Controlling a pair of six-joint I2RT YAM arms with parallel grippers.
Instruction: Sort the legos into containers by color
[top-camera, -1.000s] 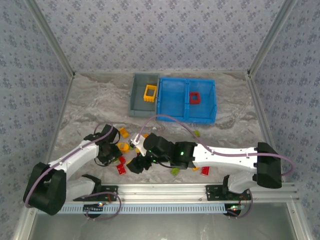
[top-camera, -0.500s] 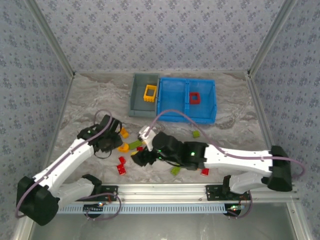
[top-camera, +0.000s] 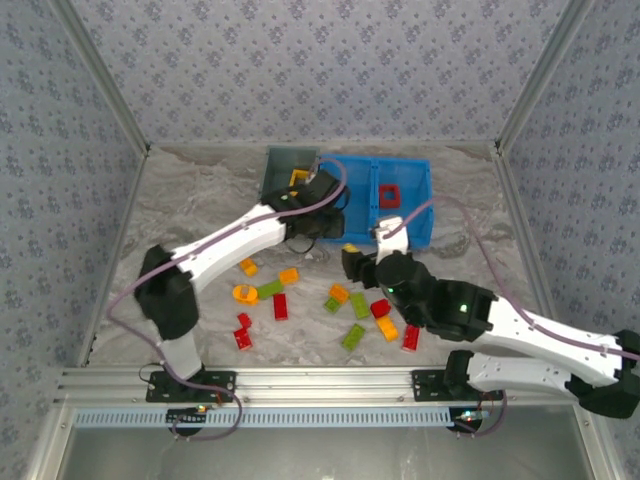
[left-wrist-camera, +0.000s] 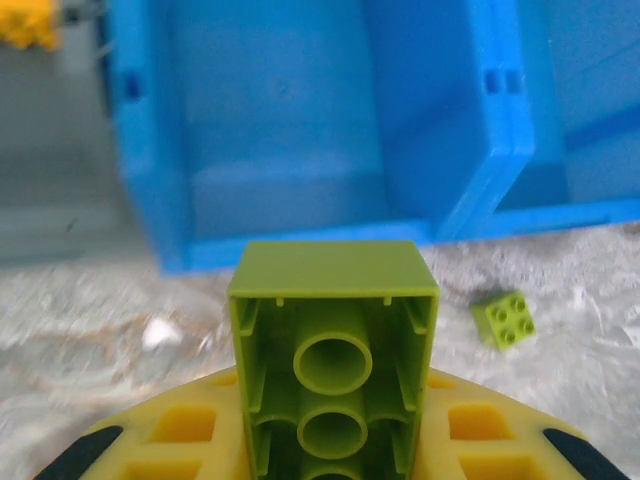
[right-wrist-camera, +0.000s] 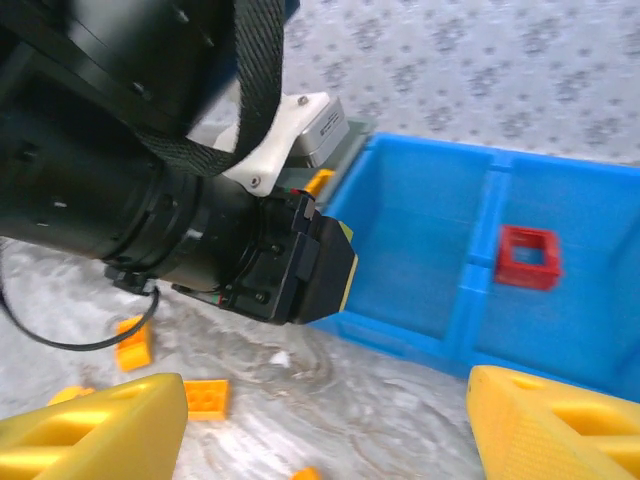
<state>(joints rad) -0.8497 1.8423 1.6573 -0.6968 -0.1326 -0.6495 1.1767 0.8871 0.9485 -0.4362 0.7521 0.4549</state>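
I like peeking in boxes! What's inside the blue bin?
A red frame sits in the blue bin's right compartment. The left compartment looks bare where it shows, but the left gripper, holding a green brick, covers part of it from above.

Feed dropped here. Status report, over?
Left gripper shut on green brick, facing blue bin. Right gripper open, empty. Left wrist close ahead of it.

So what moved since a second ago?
The left jaws shut on an olive-green brick at the pile and carried it far out to the blue bin. The right jaws left the pile and moved right, open and empty. The blue bin, the grey bin, the yellow frame and the red frame stayed put.
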